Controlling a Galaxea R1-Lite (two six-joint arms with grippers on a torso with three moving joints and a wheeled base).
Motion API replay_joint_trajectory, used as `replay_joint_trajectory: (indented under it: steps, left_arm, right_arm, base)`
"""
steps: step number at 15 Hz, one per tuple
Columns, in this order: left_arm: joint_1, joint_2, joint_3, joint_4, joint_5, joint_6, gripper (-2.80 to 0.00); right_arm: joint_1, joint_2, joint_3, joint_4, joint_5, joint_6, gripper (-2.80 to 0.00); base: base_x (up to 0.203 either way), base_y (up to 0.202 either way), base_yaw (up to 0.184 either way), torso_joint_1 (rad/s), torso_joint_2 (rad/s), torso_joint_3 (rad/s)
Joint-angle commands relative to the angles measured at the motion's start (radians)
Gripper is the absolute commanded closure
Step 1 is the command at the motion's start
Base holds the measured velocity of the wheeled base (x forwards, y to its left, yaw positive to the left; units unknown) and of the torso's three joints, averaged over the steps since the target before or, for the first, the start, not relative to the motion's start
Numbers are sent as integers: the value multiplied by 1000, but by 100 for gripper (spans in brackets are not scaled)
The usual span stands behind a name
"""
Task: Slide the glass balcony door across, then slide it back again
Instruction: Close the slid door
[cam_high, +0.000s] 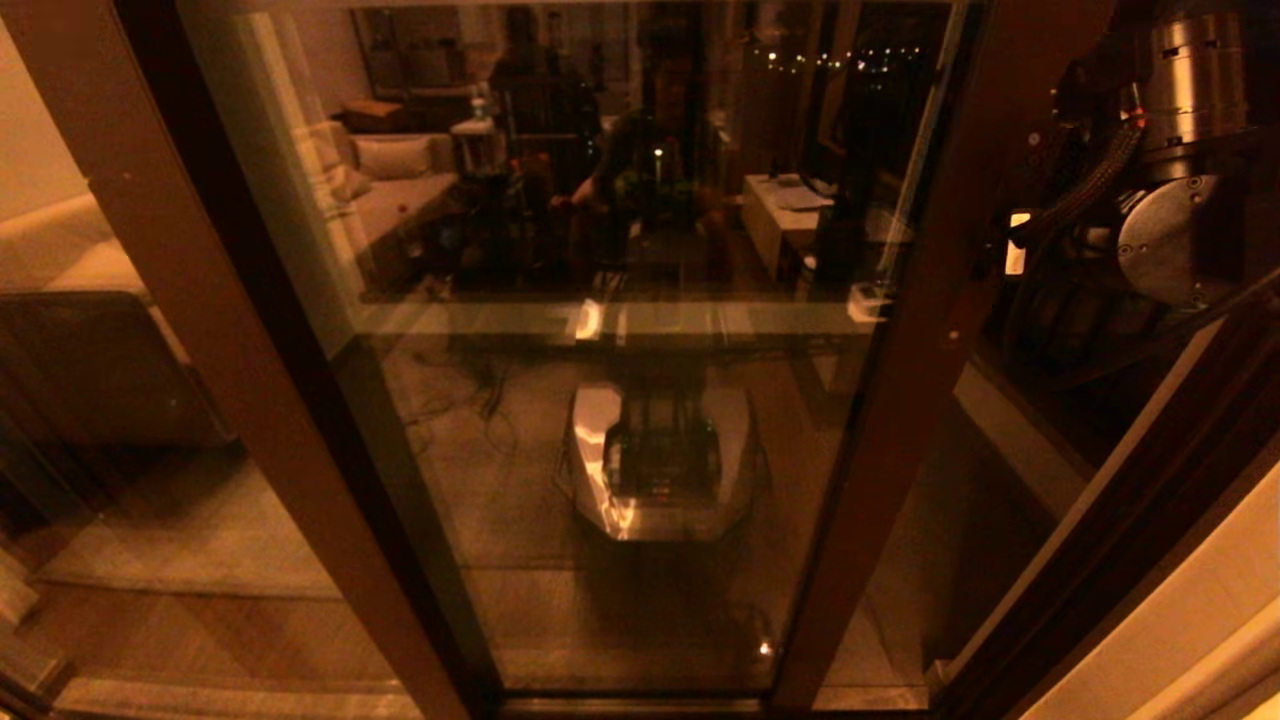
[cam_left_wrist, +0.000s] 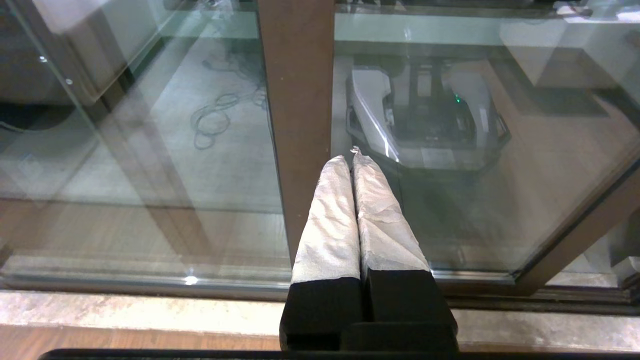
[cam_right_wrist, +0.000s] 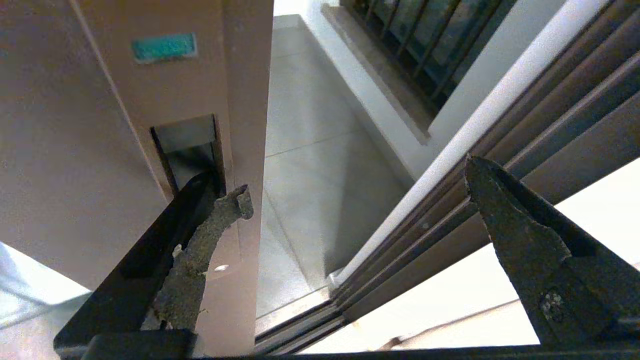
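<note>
Glass balcony door (cam_right_wrist: 125, 125) handle slot (cam_right_wrist: 187, 150) holding one finger of spread right tool (cam_right_wrist: 355, 175).

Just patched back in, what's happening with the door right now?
The right end effector is open, one finger at the handle slot in the glass door's upright rail. A gap to the tiled balcony floor shows beside that rail, so the door stands partly open. The left end effector, shut, hovers near another frame post.

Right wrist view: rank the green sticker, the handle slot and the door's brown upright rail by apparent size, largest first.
1. brown upright rail of the glass balcony door
2. handle slot, with one finger of the open right claw at it
3. green sticker
</note>
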Motion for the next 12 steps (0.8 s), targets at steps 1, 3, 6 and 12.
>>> replay_joint_trajectory:
  steps: [1, 3, 6, 12]
  left_arm:
    - [0, 0, 0, 0, 0, 0, 0]
    - [0, 0, 0, 0, 0, 0, 0]
    - [0, 0, 0, 0, 0, 0, 0]
    - [0, 0, 0, 0, 0, 0, 0]
  right_arm:
    - [-10, -22, 7, 8, 5, -4, -280]
    - [-16, -22, 18, 8, 5, -5, -280]
    - [-16, -39, 36, 8, 5, -9, -280]
    - [-16, -48, 54, 8, 50, -11, -280]
  base:
    - [0, 0, 0, 0, 0, 0]
    - [0, 0, 0, 0, 0, 0]
    - [0, 0, 0, 0, 0, 0]
    - [0, 0, 0, 0, 0, 0]
